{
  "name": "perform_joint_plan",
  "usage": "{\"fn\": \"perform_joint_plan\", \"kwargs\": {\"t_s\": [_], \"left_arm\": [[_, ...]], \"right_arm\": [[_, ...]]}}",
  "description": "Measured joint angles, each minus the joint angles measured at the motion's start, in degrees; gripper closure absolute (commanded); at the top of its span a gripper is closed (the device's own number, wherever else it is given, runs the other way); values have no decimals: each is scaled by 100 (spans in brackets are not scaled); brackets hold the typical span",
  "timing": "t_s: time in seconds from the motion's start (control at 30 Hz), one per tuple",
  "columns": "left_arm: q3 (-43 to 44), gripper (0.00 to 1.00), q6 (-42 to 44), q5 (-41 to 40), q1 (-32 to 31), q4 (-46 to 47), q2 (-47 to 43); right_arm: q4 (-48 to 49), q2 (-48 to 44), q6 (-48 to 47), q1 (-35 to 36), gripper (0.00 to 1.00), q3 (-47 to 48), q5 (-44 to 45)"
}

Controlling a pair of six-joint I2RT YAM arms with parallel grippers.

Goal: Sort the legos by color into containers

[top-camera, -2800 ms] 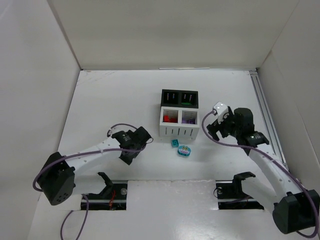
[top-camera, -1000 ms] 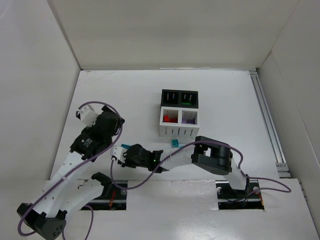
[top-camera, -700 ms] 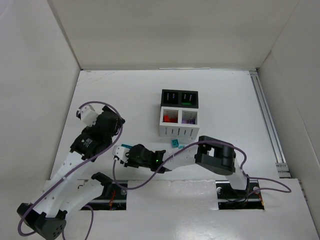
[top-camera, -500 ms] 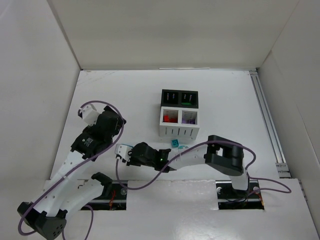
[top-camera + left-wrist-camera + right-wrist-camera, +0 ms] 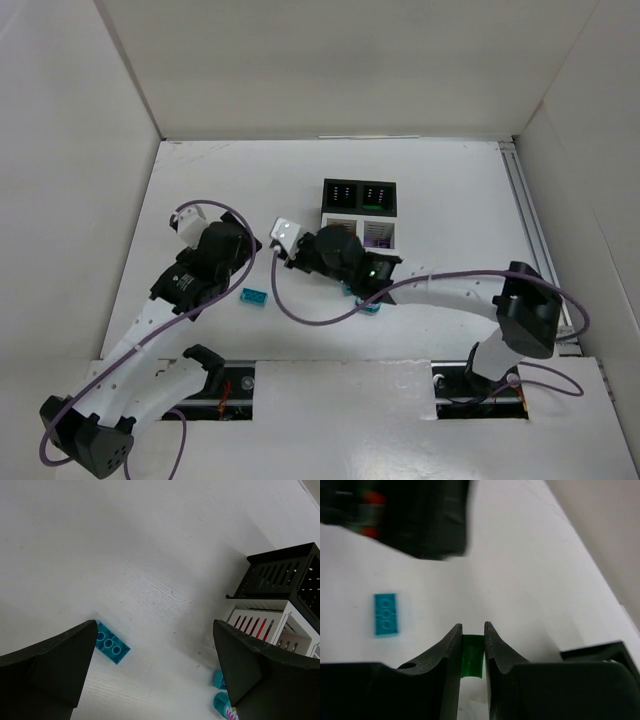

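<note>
My right gripper (image 5: pixel 472 630) is shut on a small green lego (image 5: pixel 472 655), held above the table. In the top view that gripper (image 5: pixel 300 255) hangs just left of the containers (image 5: pixel 358 185), covering part of the near white one; the green piece is hidden there. A teal brick (image 5: pixel 254 295) lies flat on the table, also seen from both wrists (image 5: pixel 111 642) (image 5: pixel 385 613). My left gripper (image 5: pixel 155 630) stands wide open and empty above the table, the teal brick beside its left finger. Two small teal pieces (image 5: pixel 220 680) lie in front of the white bin (image 5: pixel 270 625).
The black bins (image 5: pixel 280 575) stand behind the white ones, which hold red and purple pieces. My right arm (image 5: pixel 450 285) stretches across the front of the bins, over the small teal pieces (image 5: pixel 372 306). White walls close in the table on three sides.
My right arm has swung from low near the table's front left up and right to beside the containers, uncovering the teal brick. The left arm shifted slightly upward.
</note>
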Motion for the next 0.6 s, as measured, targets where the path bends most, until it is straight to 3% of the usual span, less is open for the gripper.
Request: {"fn": "perform_joint_plan", "kwargs": {"t_s": [0.23, 0.43, 0.6], "left_arm": [[-96, 1, 101, 146, 9, 210, 63], [-114, 1, 175, 310, 33, 286, 328], [-258, 1, 160, 461, 37, 304, 527]], "right_arm": [[-354, -901, -271, -1615, 88, -101, -214], [-643, -970, -442, -2909, 88, -101, -492], [-874, -664, -507, -3506, 77, -101, -879]]}}
